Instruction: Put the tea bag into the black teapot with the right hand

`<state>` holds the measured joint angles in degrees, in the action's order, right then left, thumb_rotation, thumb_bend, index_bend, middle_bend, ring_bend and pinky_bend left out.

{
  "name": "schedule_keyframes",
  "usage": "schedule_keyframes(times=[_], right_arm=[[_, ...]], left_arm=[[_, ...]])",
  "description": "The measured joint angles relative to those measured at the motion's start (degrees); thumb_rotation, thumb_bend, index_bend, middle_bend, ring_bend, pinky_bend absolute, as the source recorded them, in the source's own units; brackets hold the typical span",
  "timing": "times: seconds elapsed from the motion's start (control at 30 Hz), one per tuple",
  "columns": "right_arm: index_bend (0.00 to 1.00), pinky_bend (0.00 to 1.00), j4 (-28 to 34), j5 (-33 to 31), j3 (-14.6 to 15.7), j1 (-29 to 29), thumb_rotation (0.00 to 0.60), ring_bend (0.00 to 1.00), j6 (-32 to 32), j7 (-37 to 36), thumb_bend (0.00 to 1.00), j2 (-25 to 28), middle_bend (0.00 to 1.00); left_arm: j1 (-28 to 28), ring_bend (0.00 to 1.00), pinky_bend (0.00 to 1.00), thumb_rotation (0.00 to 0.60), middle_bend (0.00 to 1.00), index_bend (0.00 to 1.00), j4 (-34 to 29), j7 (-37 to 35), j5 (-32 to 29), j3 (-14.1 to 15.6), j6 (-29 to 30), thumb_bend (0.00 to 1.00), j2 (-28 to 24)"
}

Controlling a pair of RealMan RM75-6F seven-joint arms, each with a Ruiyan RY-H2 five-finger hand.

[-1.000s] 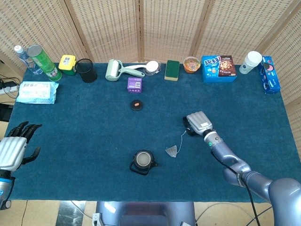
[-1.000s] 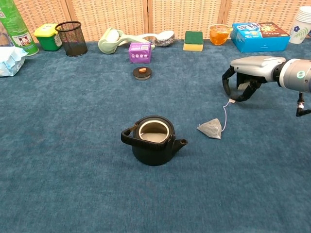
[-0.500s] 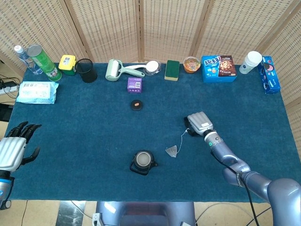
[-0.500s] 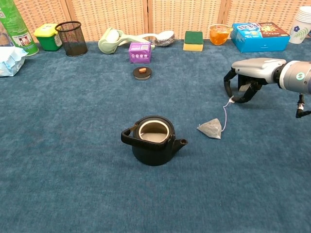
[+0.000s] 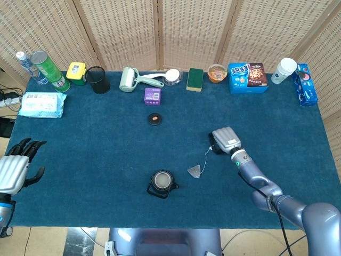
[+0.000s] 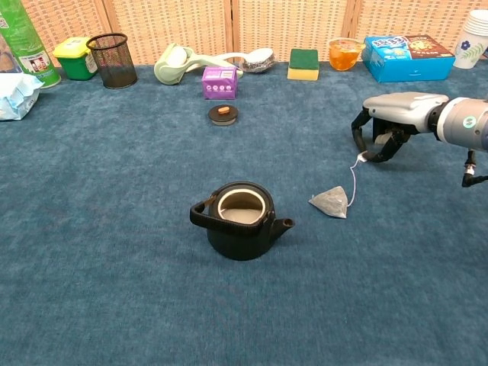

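Chest view is showing the tabletop (image 6: 114, 290) carrying the black teapot (image 6: 239, 221), lid off. The right robot hand (image 6: 385, 126) is pinching the string tag; the tea bag (image 6: 330, 201) is lying beside the spout (not yet lifted). Next comes raising it over the opening.

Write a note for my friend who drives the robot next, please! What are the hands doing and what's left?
Right hand: fingers curled down at the tag end of the string; a firm pinch can't be confirmed.
Left hand: off at the table edge, fingers apart, holding nothing.
Tea bag: lying on the cloth, right of the black teapot, which is open.
Done: hand has reached the string.
Left: lift the bag, drop it in the pot.
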<state>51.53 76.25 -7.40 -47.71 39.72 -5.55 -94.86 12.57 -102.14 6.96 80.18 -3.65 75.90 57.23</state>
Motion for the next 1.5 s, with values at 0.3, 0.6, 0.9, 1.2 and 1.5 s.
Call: schedule_keyframes(times=[0.3, 0.6, 0.9, 1.2, 1.5], right_arm=[[0.57, 1.0, 0.12, -0.65, -0.34, 0.09, 0.6, 1.0, -0.04, 0.64, 0.49, -0.01, 1.0], [0.58, 1.0, 0.44, -1.34, -0.48, 0.24, 0.6, 1.0, -0.29, 1.52, 0.51, 0.06, 1.0], [0.61, 1.0, 1.72, -1.74, -0.97, 0.58, 0.6, 1.0, 0.47, 1.65, 0.52, 0.75, 1.0], [0.63, 1.0, 7.38, -1.31, -1.61, 1.76, 0.6, 1.0, 3.7, 1.08, 0.52, 3.86, 1.0], [0.64, 1.0, 18.52, 0.53, -1.98, 3.94, 0.6, 1.0, 9.28, 1.1, 0.53, 9.84, 1.0]], left_arm=[[-0.04, 0.08, 0.14, 0.6, 0.19, 0.16, 0.14, 0.07, 0.0, 0.06, 0.1, 0.45, 0.06], [-0.13, 0.08, 0.14, 0.6, 0.19, 0.16, 0.18, 0.02, 0.08, 0.17, 0.22, 0.45, 0.05], [-0.4, 0.08, 0.14, 0.6, 0.19, 0.16, 0.26, -0.12, 0.3, 0.24, 0.73, 0.45, -0.04], [-0.67, 0.08, 0.14, 0.6, 0.19, 0.16, 0.23, -0.41, 0.81, 0.31, 1.32, 0.45, -0.02], [-1.0, 0.08, 0.14, 0.6, 0.19, 0.16, 0.36, -0.71, 0.98, 0.44, 1.76, 0.45, 0.37]])
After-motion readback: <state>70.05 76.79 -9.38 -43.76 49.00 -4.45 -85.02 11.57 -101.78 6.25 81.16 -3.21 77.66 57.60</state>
